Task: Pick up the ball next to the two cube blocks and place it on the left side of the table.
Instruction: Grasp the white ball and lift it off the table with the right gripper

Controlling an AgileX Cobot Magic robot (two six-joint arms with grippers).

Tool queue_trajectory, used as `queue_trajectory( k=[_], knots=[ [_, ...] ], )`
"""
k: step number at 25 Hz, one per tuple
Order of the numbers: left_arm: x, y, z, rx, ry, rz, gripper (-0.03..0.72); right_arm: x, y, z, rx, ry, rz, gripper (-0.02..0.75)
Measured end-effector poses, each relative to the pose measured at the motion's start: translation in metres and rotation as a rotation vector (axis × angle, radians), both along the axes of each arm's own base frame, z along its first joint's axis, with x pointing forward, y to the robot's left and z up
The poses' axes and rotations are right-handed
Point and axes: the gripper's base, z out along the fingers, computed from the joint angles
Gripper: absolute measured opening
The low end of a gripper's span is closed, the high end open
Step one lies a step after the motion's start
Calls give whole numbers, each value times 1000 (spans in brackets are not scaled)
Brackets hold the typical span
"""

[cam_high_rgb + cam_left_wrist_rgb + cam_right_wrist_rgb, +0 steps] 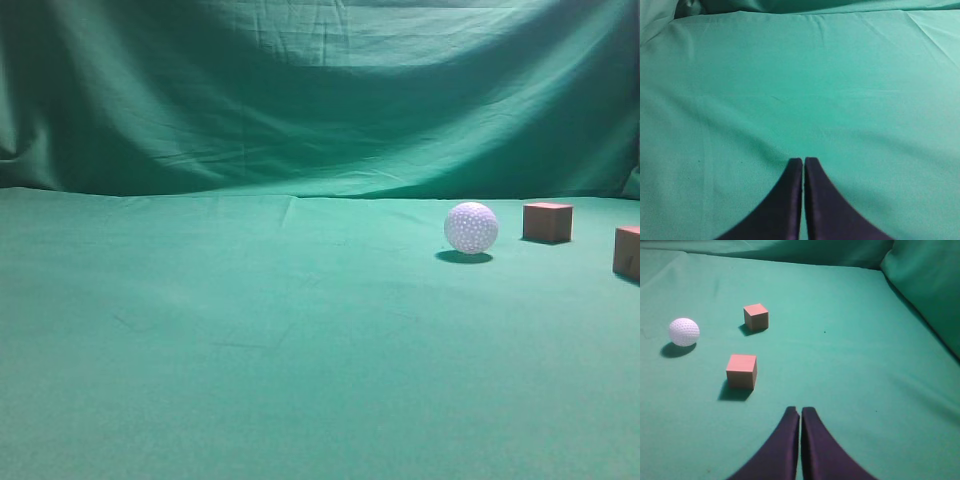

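Note:
The white dimpled ball (471,227) rests on the green table (250,340) at the right of the exterior view, left of two tan cube blocks, one farther (548,221) and one at the right edge (628,251). In the right wrist view the ball (684,331) lies at far left, with one cube (756,316) behind and one cube (742,371) nearer. My right gripper (800,411) is shut and empty, below and right of the near cube. My left gripper (803,160) is shut and empty over bare cloth. Neither gripper shows in the exterior view.
A green cloth backdrop (320,90) hangs behind the table. In the right wrist view a fold of cloth (925,285) rises at the far right. The left half of the table shows only bare cloth.

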Motion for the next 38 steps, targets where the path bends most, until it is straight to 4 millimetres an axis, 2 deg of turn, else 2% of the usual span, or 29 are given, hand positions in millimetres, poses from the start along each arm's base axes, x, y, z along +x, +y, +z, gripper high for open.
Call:
queue_trajectory(
  k=[23,26,32,38],
  knots=[
    [0,0,0,0,0,0,0,1,0,1,5,-17,-2,0],
    [0,0,0,0,0,0,0,3,0,8,29,-111,-7,0],
    [0,0,0,0,0,0,0,5,-1,41,148,-464,-27,0],
    [0,0,0,0,0,0,0,1,-2,59,287,-656,-28,0]
  ],
)
